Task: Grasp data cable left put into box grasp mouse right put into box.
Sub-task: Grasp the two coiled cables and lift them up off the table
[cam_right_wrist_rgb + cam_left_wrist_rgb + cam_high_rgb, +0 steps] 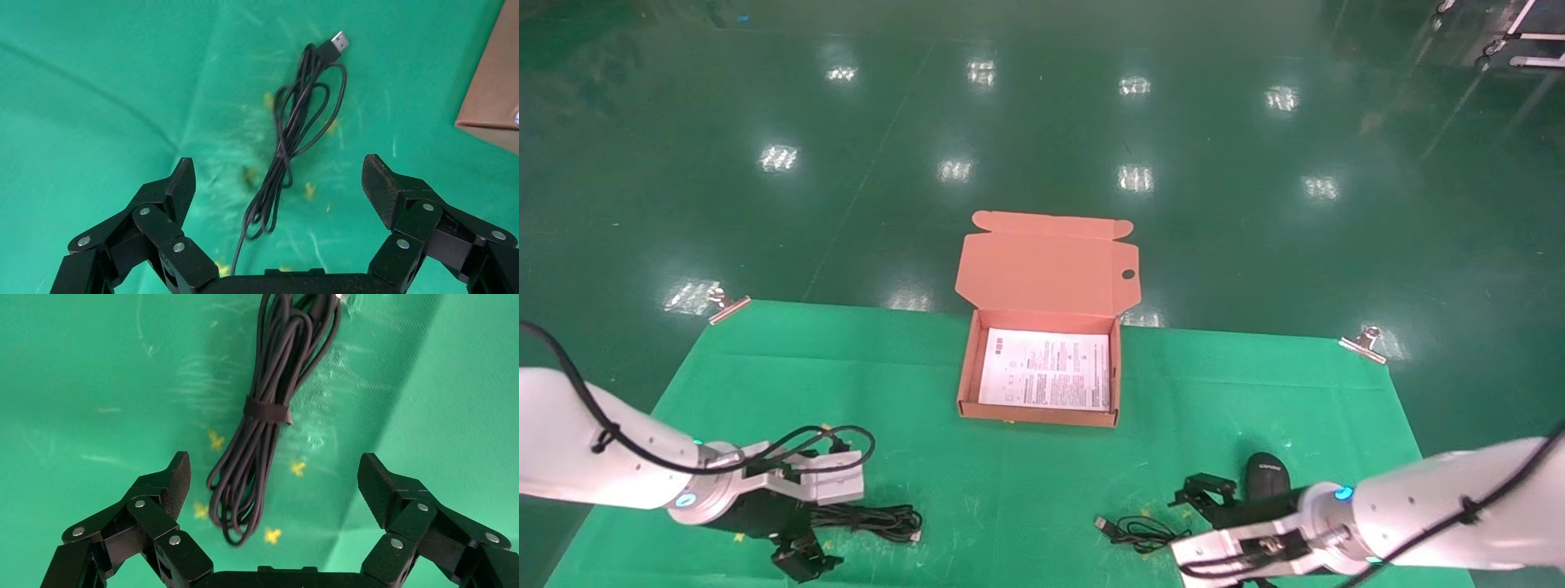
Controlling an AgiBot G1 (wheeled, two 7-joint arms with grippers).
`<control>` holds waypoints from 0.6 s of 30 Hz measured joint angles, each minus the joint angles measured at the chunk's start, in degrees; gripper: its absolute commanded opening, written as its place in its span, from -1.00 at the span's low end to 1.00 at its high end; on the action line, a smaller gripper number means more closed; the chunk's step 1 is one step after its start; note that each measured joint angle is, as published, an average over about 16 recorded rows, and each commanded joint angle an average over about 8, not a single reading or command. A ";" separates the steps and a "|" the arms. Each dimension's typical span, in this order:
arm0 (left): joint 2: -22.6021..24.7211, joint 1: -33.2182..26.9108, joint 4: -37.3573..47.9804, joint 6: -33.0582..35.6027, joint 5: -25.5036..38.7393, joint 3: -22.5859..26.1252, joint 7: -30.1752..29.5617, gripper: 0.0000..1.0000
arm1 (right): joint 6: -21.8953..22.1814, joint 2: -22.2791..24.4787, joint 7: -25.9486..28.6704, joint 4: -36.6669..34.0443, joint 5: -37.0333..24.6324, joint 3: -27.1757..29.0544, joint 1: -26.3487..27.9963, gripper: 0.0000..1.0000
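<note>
1. I see the green cloth (pixel 764 392) spread over the table, with silver clips at its far left and far right corners.
2. The box (pixel 1042 412) sits open at the far middle of the cloth, its tabbed lid (pixel 1046 265) standing up at the far side, a round hole near the lid's right edge. A white printed sheet (pixel 1048 369) lies as its floor; I see nothing else inside.
3. My left arm comes in from the near left. The left gripper (pixel 801 555) hangs low over the near-left part of the cloth, fingers spread wide and holding nothing. From its wrist camera, the fingertips (pixel 177 478) stand on either side of the near end of the cable bundle, not touching it.
4. My right arm comes in from the near right. The right gripper (pixel 1201 494) is also spread wide and empty, poised over the loose mouse cord (pixel 294 141) on the cloth.
5. The mouse (pixel 1267 474) rests on the cloth at the near right, just beyond the right gripper on its far side.
6. The data cable (pixel 874 518) lies on the cloth just right of the left gripper, a long bundle of loops with a band (pixel 267 410) round its middle.
7. The cord's USB plug (pixel 1101 523) lies on the cloth, left of the right gripper.
</note>
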 measured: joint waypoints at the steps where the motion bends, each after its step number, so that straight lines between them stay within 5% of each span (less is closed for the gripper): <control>1: 0.39 -0.11 1.26 -0.16 -0.41 -0.15 0.67 1.00 | 0.22 -0.58 0.09 -1.08 -0.17 -0.07 0.24 1.00; 15: 4.83 -2.50 15.85 -0.66 -4.16 -1.48 9.46 0.99 | 5.03 -6.53 -2.14 -13.51 -2.89 -1.03 2.70 1.00; 16: 5.05 -2.68 16.60 -0.65 -4.27 -1.52 9.98 0.83 | 5.43 -6.76 -2.38 -14.12 -3.00 -1.04 2.77 1.00; 18: 5.47 -3.03 18.08 -0.64 -4.47 -1.60 11.01 0.33 | 6.28 -7.18 -2.89 -15.33 -3.17 -1.03 2.88 0.59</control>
